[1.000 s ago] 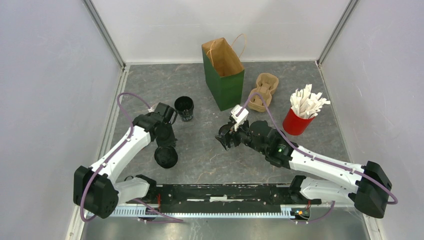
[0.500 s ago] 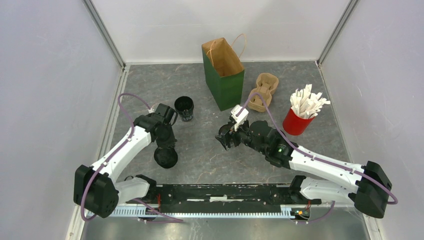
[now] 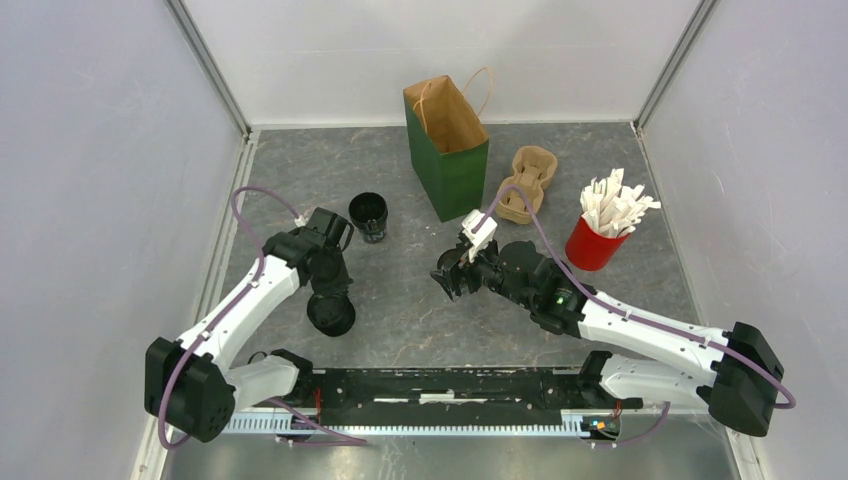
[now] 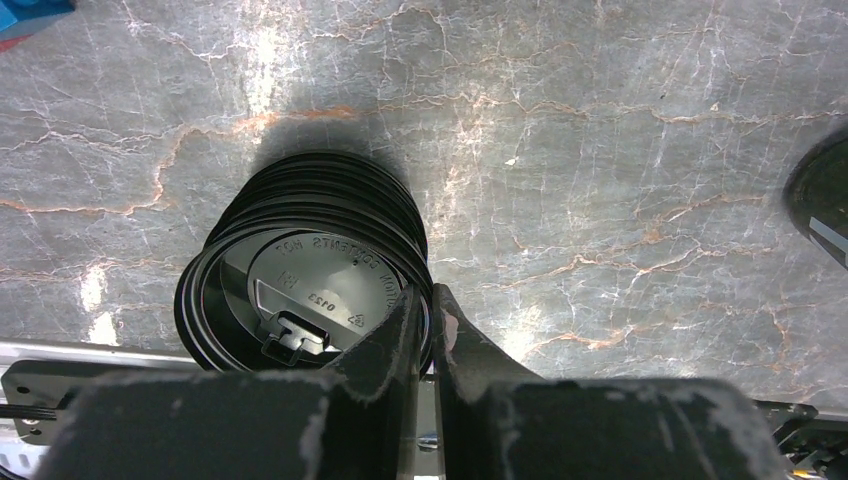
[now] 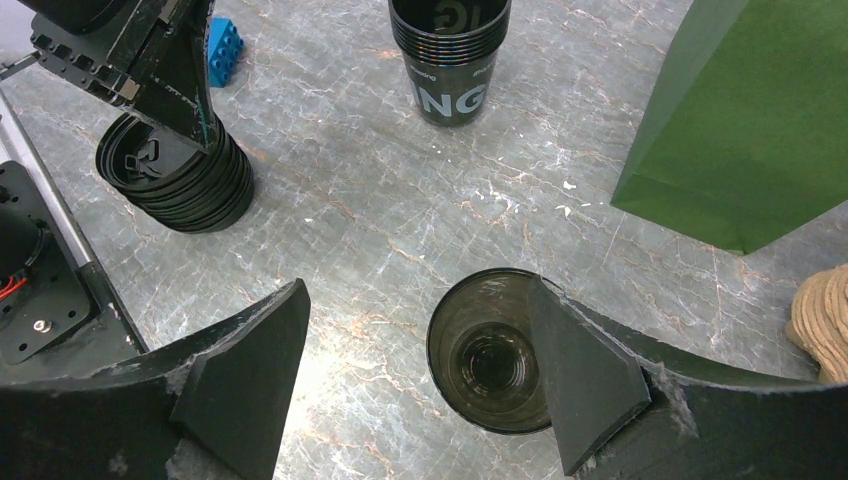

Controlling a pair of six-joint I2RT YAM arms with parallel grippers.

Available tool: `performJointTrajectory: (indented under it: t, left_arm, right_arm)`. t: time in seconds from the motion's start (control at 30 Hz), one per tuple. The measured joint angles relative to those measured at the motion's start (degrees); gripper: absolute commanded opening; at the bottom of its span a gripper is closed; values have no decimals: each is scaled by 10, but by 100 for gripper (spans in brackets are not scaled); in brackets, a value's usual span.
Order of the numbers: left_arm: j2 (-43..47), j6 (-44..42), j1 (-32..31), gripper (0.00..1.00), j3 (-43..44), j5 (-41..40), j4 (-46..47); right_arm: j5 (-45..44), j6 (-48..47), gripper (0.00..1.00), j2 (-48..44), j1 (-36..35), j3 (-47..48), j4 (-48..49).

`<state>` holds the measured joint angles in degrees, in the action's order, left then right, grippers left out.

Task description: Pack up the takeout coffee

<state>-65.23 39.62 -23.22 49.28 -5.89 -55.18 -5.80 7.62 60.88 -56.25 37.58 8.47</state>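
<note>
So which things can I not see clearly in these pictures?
- Bottom of the green paper bag: top view, its own walls hide it.
- Whether the left gripper truly grips the top lid: left wrist view, its fingers cover the rim.
- The single open cup: in the top view, the right gripper hides it.
- The pulp carrier: right wrist view, cut off by the right edge.

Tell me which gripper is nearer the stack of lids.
Left. The left gripper sits on the stack of lids, pinching the top lid by its rim. The right gripper hangs apart to its right, open over a lidless cup.
</note>
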Motion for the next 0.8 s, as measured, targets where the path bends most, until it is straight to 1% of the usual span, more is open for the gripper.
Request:
performJointTrajectory:
  t: [0.3, 0.53, 0.8]
  left_arm:
    - [4, 0, 0, 12, 3, 0, -5]
    - [23, 0, 0, 11, 16, 1, -15]
    - [33, 0, 0, 3, 33, 16, -30]
  right_arm:
    - [0, -2, 87, 2, 0, 0, -4]
    - [0, -2, 87, 5, 0, 0, -4]
    - [11, -2, 89, 8, 0, 0, -4]
